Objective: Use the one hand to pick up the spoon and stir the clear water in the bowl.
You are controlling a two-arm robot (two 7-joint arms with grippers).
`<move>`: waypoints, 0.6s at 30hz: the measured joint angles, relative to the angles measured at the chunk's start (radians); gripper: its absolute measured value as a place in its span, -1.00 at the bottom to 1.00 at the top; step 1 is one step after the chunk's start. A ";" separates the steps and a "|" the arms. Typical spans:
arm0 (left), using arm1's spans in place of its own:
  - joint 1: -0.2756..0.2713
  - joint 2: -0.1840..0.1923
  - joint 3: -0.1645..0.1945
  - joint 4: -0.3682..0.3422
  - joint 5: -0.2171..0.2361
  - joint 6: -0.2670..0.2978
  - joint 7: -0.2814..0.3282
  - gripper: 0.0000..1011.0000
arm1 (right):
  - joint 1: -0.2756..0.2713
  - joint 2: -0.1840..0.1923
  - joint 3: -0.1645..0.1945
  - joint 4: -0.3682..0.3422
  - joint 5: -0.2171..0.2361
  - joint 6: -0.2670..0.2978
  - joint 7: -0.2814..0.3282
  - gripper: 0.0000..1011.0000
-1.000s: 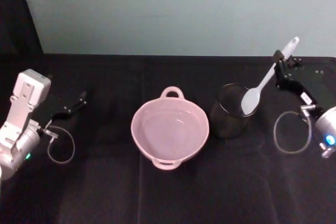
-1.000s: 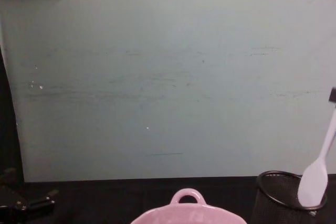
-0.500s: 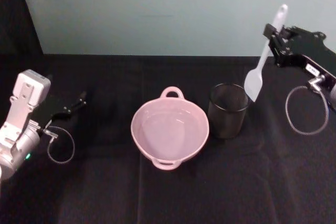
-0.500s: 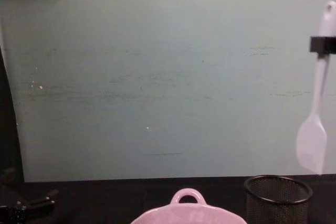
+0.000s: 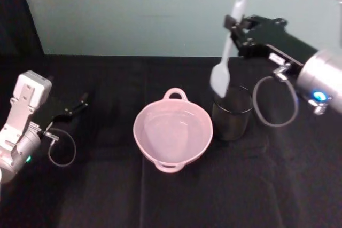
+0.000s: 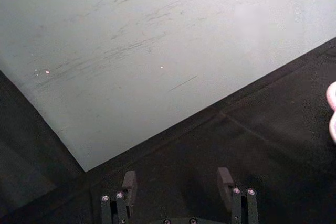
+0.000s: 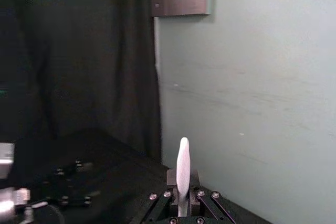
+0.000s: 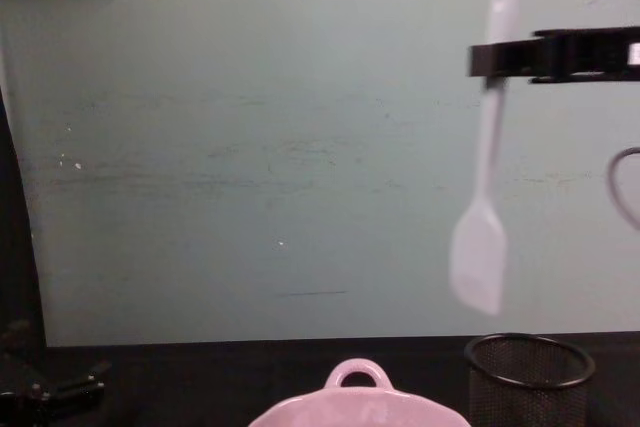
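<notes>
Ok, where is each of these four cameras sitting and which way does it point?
Head: high, looking down at the table; shows the bowl, mesh cup, left gripper resting at left, right gripper holding the spoon aloft.
Chest: low, facing the wall across the table; right gripper enters from the right.
Left wrist: faces the wall over the table; its own open fingers show.
Right wrist: looks along the clamped spoon's handle toward wall and curtain.
Head and chest share spoon, bowl, cup.
</notes>
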 joint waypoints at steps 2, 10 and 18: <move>0.000 0.000 0.000 0.000 0.000 0.000 0.000 1.00 | 0.005 -0.011 -0.024 0.011 0.007 -0.009 0.014 -0.78; 0.000 0.000 0.000 0.000 0.000 0.000 0.000 1.00 | 0.002 -0.028 -0.100 0.078 0.009 -0.077 0.068 -0.78; 0.000 0.000 0.000 0.000 0.000 0.000 0.000 1.00 | -0.002 -0.030 -0.160 0.174 -0.012 -0.126 0.114 -0.78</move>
